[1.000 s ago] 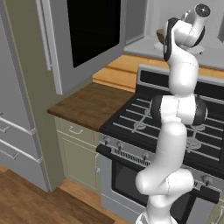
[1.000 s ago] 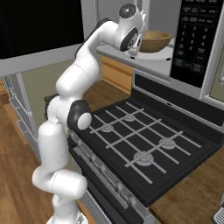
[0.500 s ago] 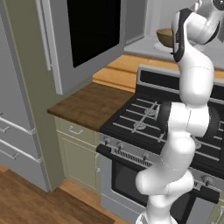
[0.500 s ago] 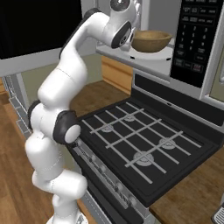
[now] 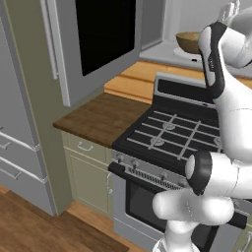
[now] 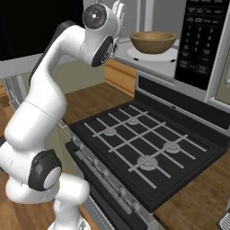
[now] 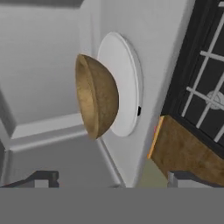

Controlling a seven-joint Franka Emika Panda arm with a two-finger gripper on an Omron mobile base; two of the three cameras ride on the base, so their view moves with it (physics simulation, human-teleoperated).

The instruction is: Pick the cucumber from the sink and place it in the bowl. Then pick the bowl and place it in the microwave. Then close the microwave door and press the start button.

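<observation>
**Bowl sits on the microwave turntable, gripper clear of it**

I see the bowl (image 6: 152,42) sitting on the white turntable (image 6: 155,56) inside the microwave (image 6: 204,54), roughly centred on the plate. In the left base view the bowl (image 5: 188,42) shows at the top, partly behind my arm's upper link. In the hand view the camera is rolled, so the bowl (image 7: 95,101) looks tipped on its side against the turntable (image 7: 127,83); it is actually resting flat on it. I cannot see into the bowl from any view, so I cannot tell if the cucumber is inside.

The gripper (image 6: 117,9) is up at the top of the right base view, just left of the bowl and apart from it. I see pale fingers (image 6: 120,7) poking up behind the wrist. The jaws stand wide apart and hold nothing. In the hand view the bowl is well ahead of the hand, not between the tips.

The microwave door (image 5: 101,37) stands swung wide, black glass facing me in the left base view, with its long grey handle (image 5: 49,39) along its left edge. The control panel (image 6: 200,38) is to the right of the cavity. Below the microwave is the black gas stove (image 6: 148,152), with a wooden counter (image 5: 98,118) at its left edge.
</observation>
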